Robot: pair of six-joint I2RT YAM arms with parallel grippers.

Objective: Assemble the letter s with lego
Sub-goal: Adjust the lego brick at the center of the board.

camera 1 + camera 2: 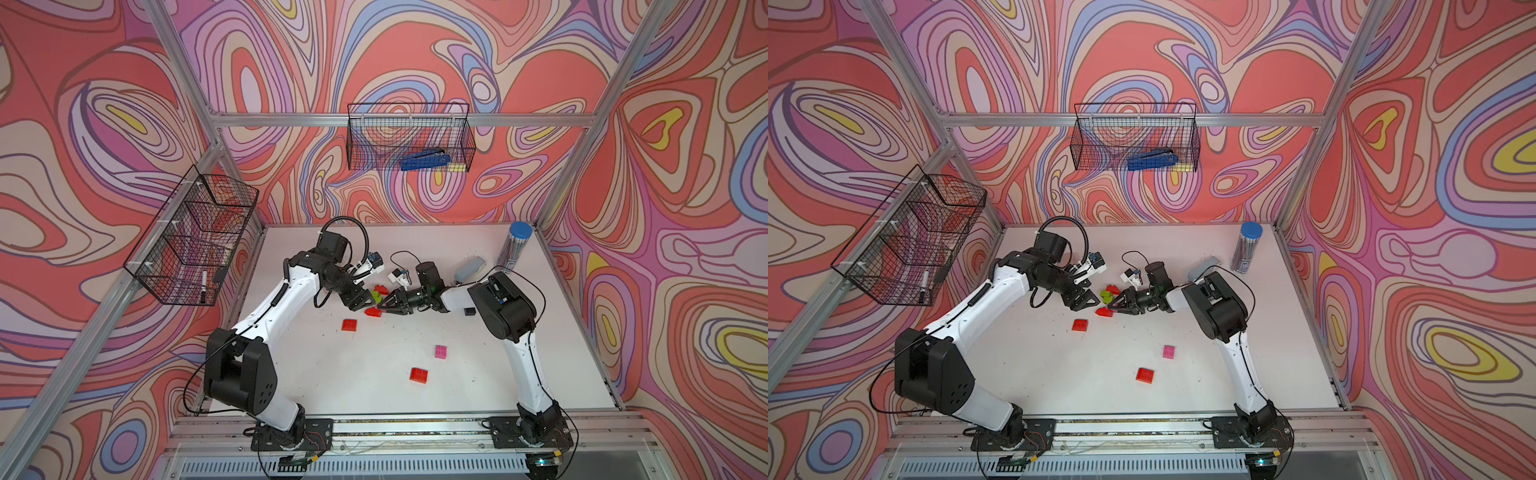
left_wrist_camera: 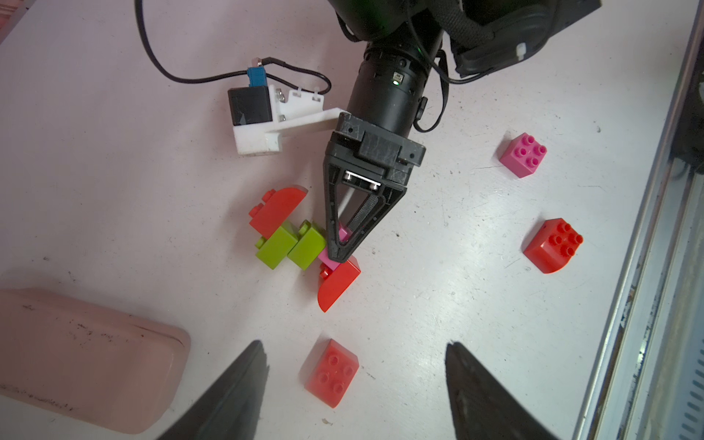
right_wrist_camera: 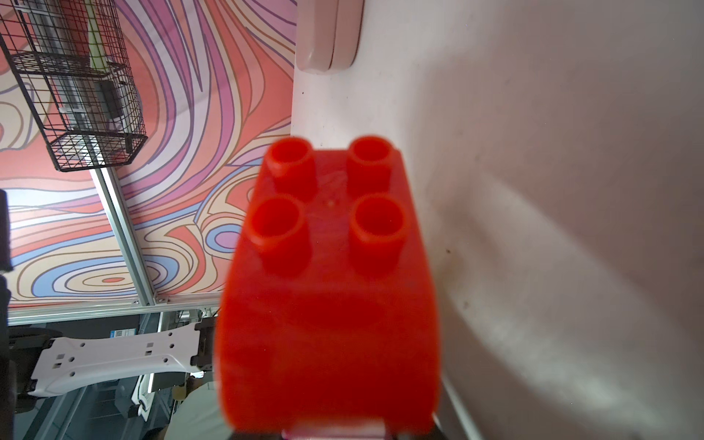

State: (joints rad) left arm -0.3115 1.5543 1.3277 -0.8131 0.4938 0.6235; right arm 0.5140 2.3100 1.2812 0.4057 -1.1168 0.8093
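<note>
A wire basket [image 1: 191, 237] hangs on the left wall. On the white table [image 1: 316, 374] a loose red brick [image 1: 349, 325] lies studs up, just in front of the left gripper [image 1: 365, 302]. That gripper hangs well above the table with its jaws spread wide and nothing held. In its wrist view the red brick shows between the two fingers [image 2: 236, 388], touched by neither. A pink case [image 2: 84, 358] lies flat nearby in that view.

Just right of the left gripper is the lego chain [image 1: 376, 296], on the table toward the back, studs pointing sideways. It is a curved red brick, two green bricks, a pink piece [image 2: 330, 256] and an end red brick [image 3: 327, 285], joined in a zigzag. The right gripper [image 1: 380, 308] points in from the right, clamped tight on the chain at the pink piece. The end red brick fills its wrist view.

Further right, well apart, lie a second red brick [image 1: 419, 374] near the front, a pink brick [image 1: 441, 351], and a black brick [image 1: 469, 311] beside the right arm. A grey stapler [image 1: 469, 268] and an upright blue-capped tube [image 1: 514, 249] are at the back right.
</note>
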